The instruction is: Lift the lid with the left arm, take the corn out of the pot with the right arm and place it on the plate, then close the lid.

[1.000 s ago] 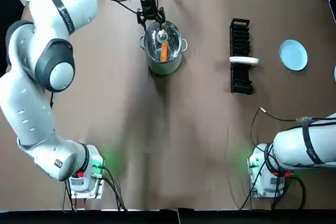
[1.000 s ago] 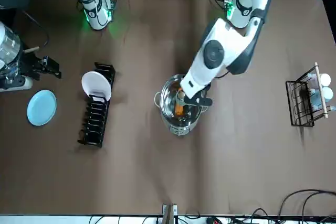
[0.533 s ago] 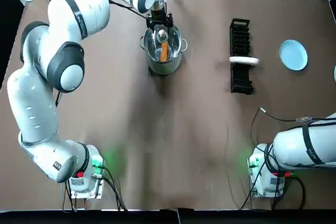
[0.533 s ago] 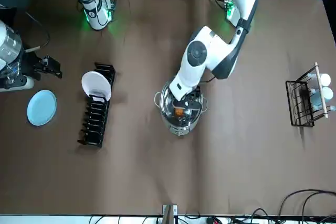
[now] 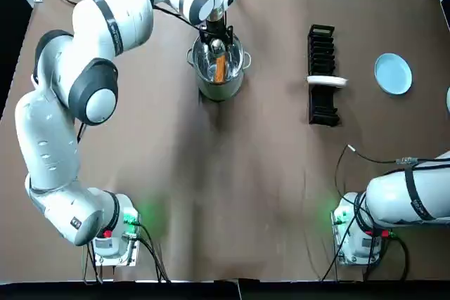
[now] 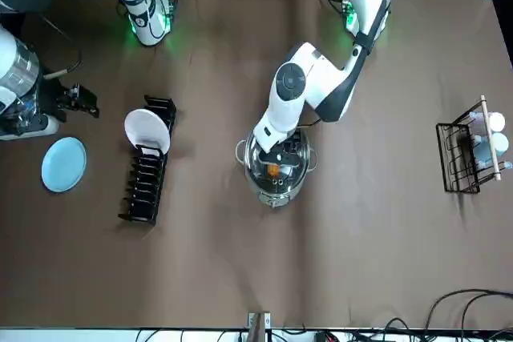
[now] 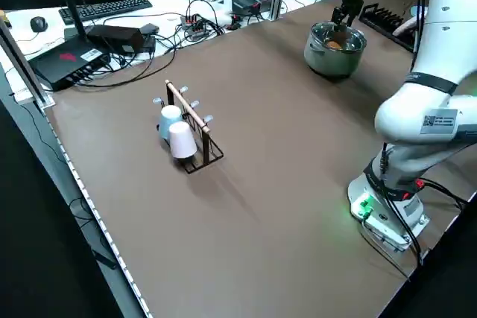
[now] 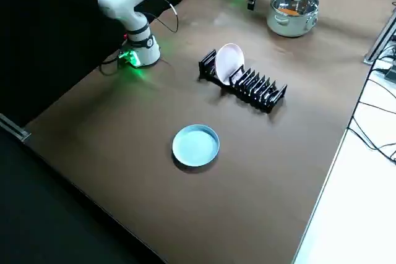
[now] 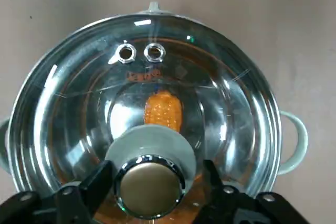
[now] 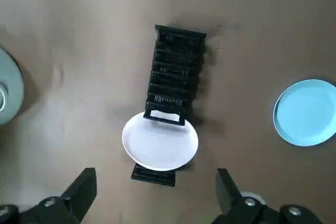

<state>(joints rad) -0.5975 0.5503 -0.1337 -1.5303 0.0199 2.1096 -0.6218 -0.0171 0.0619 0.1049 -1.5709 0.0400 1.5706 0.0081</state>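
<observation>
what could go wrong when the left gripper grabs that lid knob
The left gripper, open, straddles a smooth round knob; an off-centre grip could slip and drop the glass lid.
The pot stands loose on the table, so a skewed lift might drag it, corn inside.
The right gripper hangs idle near the blue plate.
</observation>
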